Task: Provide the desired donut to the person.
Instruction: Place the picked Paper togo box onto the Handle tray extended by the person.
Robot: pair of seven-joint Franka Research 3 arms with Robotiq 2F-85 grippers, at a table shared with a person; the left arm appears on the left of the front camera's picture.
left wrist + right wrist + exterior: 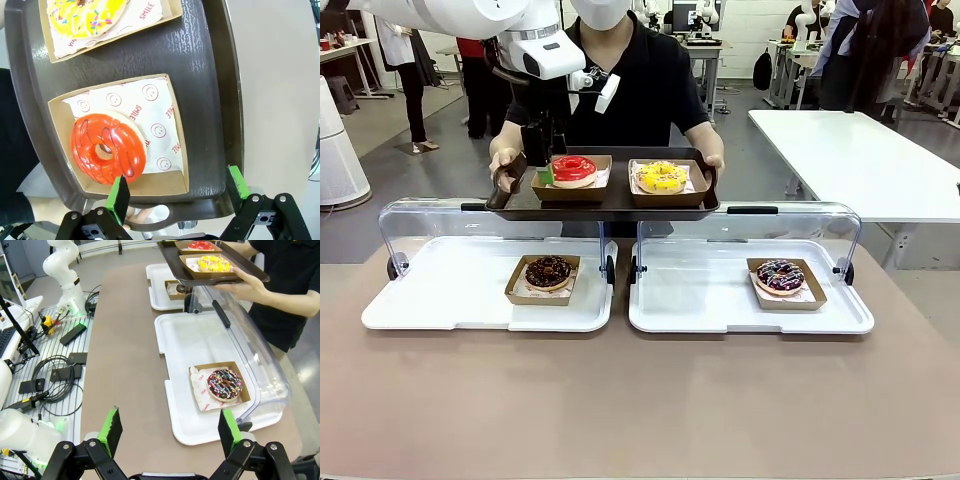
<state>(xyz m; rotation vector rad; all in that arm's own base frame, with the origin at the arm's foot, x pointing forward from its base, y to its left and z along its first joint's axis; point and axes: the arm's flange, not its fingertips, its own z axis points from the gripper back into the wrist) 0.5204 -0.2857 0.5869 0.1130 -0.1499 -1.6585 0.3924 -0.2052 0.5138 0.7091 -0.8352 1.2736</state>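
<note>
The person (640, 90), in a black T-shirt, holds a dark brown tray (610, 205) over the far side of the table. On it are a red-glazed donut (574, 170) and a yellow sprinkled donut (660, 176), each in a cardboard box. My left gripper (542, 175) hangs over the tray's left end beside the red donut. In the left wrist view it (179, 192) is open. Its fingers straddle the near edge of the red donut's (107, 155) box (165, 125) with nothing gripped. My right gripper (169, 432) stands open above the table, well short of the trays.
Two white display trays (470, 300) (720, 305) with raised clear lids sit along the table's far edge. The left one has a chocolate donut (548, 272), the right one a dark sprinkled donut (780, 276) (225, 384). Bare tabletop lies in front. Cables and a robot base (62, 265) stand beside the table.
</note>
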